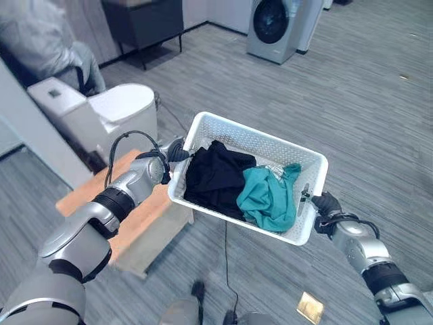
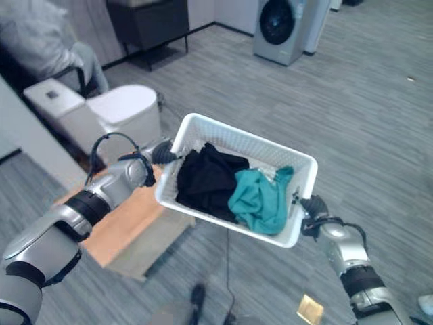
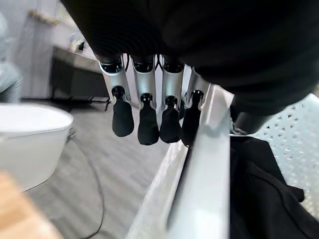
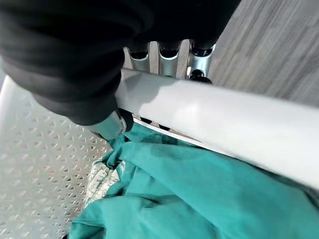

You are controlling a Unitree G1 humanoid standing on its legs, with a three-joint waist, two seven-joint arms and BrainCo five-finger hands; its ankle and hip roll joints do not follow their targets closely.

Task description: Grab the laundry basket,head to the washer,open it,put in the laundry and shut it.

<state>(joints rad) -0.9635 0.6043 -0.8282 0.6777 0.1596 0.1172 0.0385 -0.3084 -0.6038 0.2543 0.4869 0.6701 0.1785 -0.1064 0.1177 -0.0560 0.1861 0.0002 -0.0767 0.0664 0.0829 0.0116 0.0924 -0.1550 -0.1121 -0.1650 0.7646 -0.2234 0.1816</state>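
A white perforated laundry basket (image 1: 257, 139) hangs between my two hands above the floor. Inside lie a black garment (image 1: 213, 176) and a teal garment (image 1: 267, 196). My left hand (image 1: 177, 152) grips the basket's left short rim: its fingers (image 3: 149, 124) curl down the outside of the rim (image 3: 204, 189) and its thumb sits inside. On the opposite short rim (image 4: 224, 119) my right hand (image 1: 327, 203) pinches with the fingers outside and the thumb (image 4: 107, 124) inside, next to the teal cloth (image 4: 199, 199). The grey washer (image 1: 274, 27) stands far off with its round dark door shut.
A low wooden bench (image 1: 135, 210) lies under the basket's left end. A white toilet (image 1: 115, 115) stands beside it. A person (image 1: 40, 40) in grey sits at the far left. A dark cabinet (image 1: 142, 20) is at the back. Open grey floor leads to the washer.
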